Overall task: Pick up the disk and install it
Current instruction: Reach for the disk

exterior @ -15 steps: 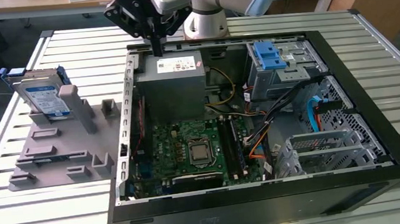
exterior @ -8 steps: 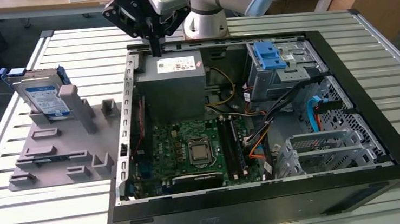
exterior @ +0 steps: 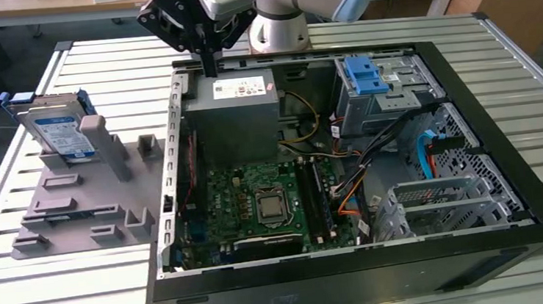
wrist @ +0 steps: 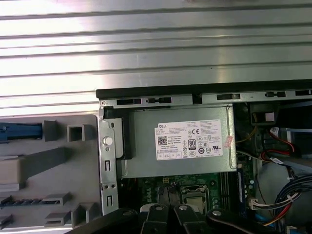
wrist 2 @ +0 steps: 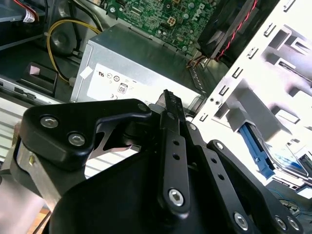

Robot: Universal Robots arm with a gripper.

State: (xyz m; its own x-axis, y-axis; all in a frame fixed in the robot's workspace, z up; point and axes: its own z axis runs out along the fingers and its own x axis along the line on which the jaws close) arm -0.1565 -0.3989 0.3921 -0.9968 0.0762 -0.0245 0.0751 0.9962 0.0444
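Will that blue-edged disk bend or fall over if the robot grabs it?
Probably stiff: the disk looks like metal in a blue frame. Standing on edge in the grey holder, it might tip if pushed sideways.

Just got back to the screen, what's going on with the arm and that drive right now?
The arm's pincer hangs shut and empty over the grey power supply, at the edge of the open computer case nearest the arm's base. The disk is not yet picked up. It stands upright in the grey fixture on the table, to the exterior view's left of the case and well apart from the pincer.
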